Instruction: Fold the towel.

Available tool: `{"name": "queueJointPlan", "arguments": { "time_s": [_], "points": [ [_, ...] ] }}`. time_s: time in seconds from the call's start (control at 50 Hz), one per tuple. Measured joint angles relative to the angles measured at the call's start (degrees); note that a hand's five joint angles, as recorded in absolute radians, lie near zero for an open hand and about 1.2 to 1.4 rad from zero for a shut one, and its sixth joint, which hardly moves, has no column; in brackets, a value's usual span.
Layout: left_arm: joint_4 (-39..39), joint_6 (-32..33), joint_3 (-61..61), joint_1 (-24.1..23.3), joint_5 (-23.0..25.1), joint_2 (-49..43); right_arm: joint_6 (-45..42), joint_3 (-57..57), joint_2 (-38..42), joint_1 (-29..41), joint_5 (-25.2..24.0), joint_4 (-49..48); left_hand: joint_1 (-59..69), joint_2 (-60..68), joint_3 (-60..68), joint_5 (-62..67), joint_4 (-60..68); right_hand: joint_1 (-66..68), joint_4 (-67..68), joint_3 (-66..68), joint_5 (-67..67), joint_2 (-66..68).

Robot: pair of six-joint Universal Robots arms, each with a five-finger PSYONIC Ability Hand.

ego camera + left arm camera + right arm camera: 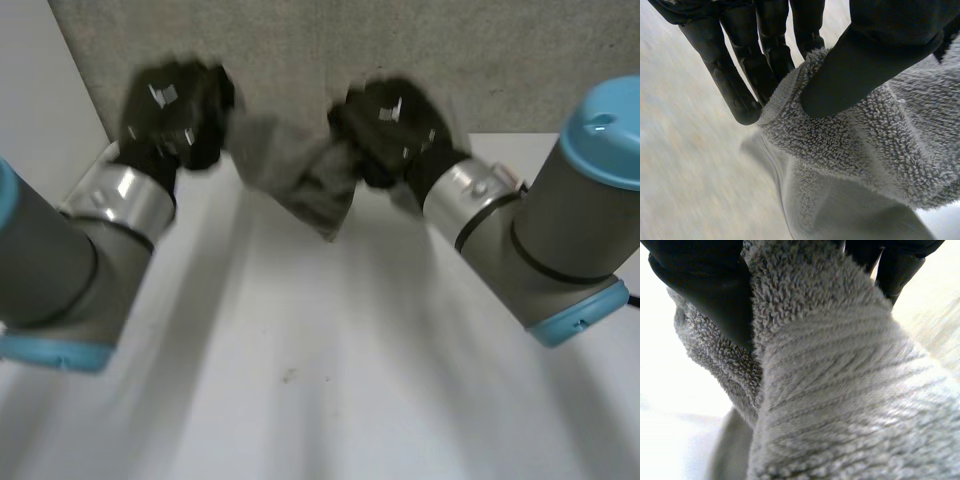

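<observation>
A grey terry towel (305, 180) hangs bunched between my two hands, lifted above the white table (300, 380). My left hand (175, 115) holds its left end; in the left wrist view the thumb (860, 65) presses the towel (860, 145) against the fingers (735, 85) at a hemmed edge. My right hand (390, 125) holds the right end; in the right wrist view its thumb (710, 295) pinches the towel (840, 390) against the fingers (895, 265). The towel's lower part sags to a point between the hands.
A grey wall panel (400, 40) rises behind the table's far edge. Both forearms (60, 260) (540, 230) reach in from the near corners, with bare white tabletop between them.
</observation>
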Motion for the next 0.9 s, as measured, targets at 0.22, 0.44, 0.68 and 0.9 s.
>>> {"name": "queueJointPlan", "arguments": {
  "time_s": [0.22,0.44,0.68,0.9],
  "points": [
    [-3.24,4.04,-11.43,-6.51,0.2,-9.94,-17.21,1.61,11.54,-0.68,0.59,25.65,0.0,0.02,0.0,0.0,0.0,-7.73,-8.2,-8.12,-4.6,-7.3],
    [-6.1,7.26,-13.23,-11.16,-0.01,-8.72,-13.57,5.25,7.16,-4.06,0.64,28.35,0.0,0.03,0.01,0.0,0.01,-43.08,-38.65,-37.98,-33.88,-36.76],
    [-7.85,7.29,-14.96,-10.73,-0.44,-5.63,-2.71,3.5,0.01,-11.72,-2.62,28.67,0.0,0.03,0.0,0.0,0.01,-48.17,-43.4,-42.4,-39.57,-40.82],
    [-8.29,7.33,-17.48,-10.53,-0.53,-3.67,-2.28,-5.83,7.38,-17.28,-6.69,37.09,0.0,0.03,0.0,-0.04,0.01,-49.3,-44.33,-43.18,-40.95,-41.31]
  ]
}}
